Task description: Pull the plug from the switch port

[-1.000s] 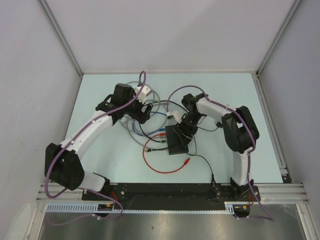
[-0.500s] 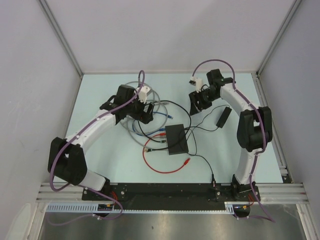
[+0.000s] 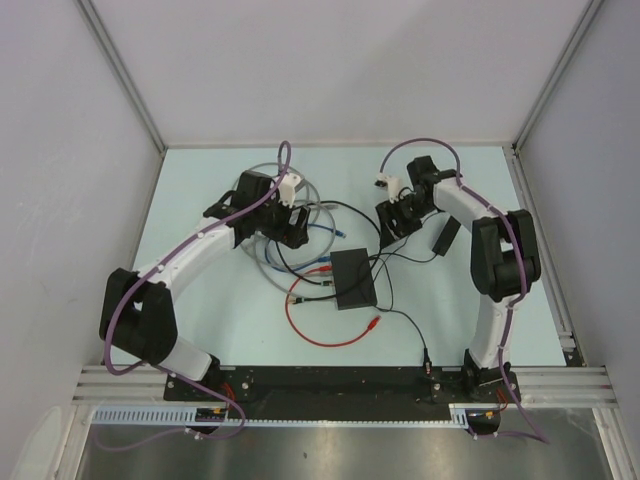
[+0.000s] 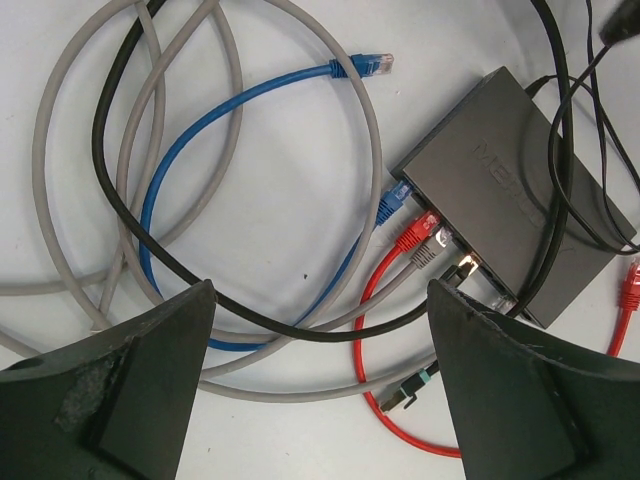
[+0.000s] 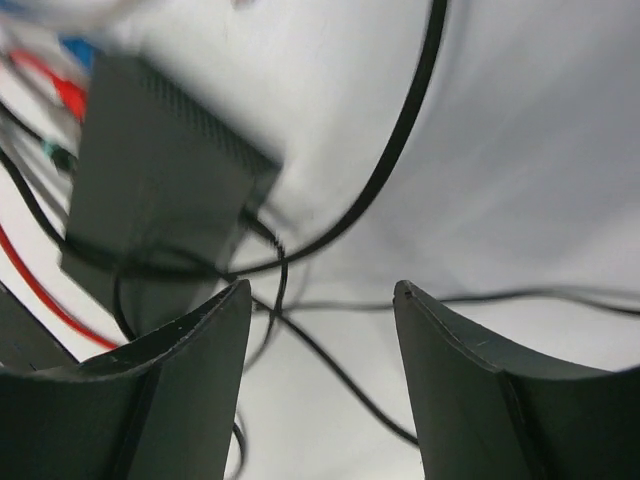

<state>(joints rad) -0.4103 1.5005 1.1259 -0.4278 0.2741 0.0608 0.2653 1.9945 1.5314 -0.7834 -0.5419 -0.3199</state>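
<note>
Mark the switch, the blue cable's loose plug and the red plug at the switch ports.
switch (image 4: 475,195): left wrist view, top face.
blue cable's loose plug (image 4: 376,65): left wrist view, clear tip.
red plug (image 4: 414,232): left wrist view, red boot.

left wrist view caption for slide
Open left fingers above looped grey, blue and black cables beside a flat matte-black switch box, red plug at its ports
</note>
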